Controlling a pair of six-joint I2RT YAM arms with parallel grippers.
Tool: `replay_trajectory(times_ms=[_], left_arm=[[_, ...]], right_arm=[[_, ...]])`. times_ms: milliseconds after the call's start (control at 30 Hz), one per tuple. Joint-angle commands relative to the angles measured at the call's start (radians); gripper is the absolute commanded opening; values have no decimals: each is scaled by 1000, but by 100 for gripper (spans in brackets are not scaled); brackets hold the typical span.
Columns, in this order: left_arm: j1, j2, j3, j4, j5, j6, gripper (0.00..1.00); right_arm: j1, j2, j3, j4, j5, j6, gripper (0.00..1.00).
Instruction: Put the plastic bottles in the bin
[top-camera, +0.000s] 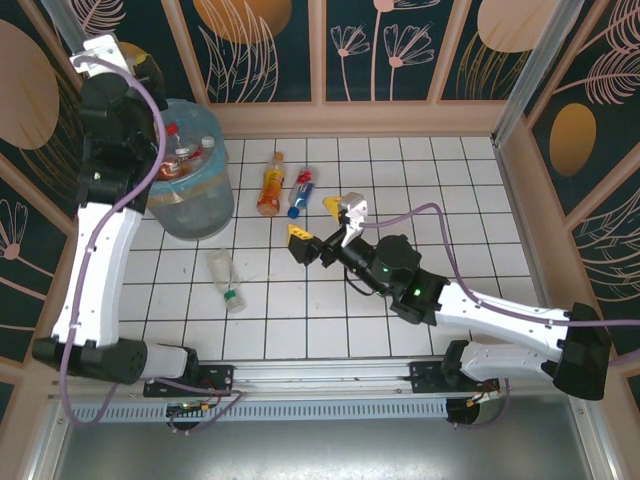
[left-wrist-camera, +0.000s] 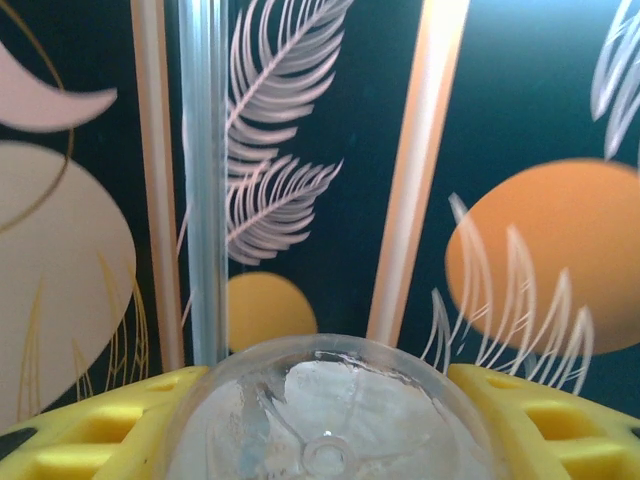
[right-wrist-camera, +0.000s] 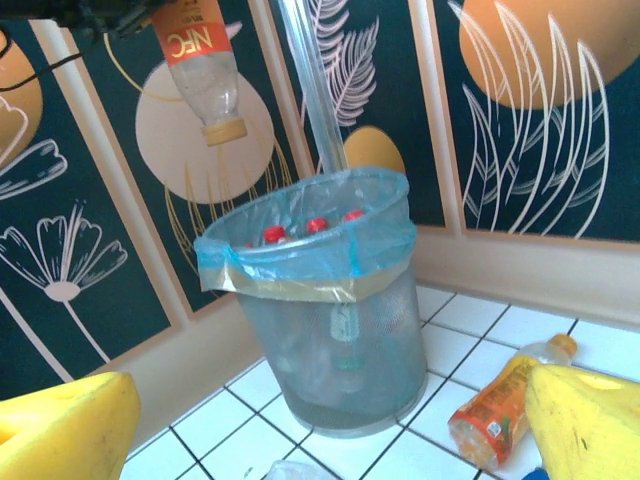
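Here, a white-tiled surface (top-camera: 430, 200) sits inside dark floral wall panels (top-camera: 265, 50). The bin (top-camera: 192, 200) stands far left, with loose bottles (top-camera: 271, 187) lying near it. The right end effector (top-camera: 316, 220) gapes wide, empty. The right wrist view shows a red-labelled bottle (right-wrist-camera: 203, 60) hanging cap-down above the bin; the left wrist view shows the left end effector (left-wrist-camera: 322, 430) clamped on its clear base.

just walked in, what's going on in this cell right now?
The left gripper holds an orange-labelled bottle cap-down above the bag-lined bin, which has several red-capped bottles inside. The right gripper is open and empty over the tiled table, close to an orange bottle and a blue-and-red bottle. A clear bottle lies nearer the arm bases. Those three are not yet binned.
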Motion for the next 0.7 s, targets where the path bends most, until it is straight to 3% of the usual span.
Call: replay_trajectory(times_ms=[0,233,500,667], left_arm=[[63,62,48,-80,124,-73,21],[124,127,-18,-74,240,-118,21],[130,126,-219,-7,299,-127,22],[131,127,-290,31,348,-136,30]], right_arm=[[-1,77,117,-65,-27,75,99],[3,215,234,-97,-173,116,99],[4,250,236,-77,-193,177,99],[5,249,222,-77,-185,189,99]])
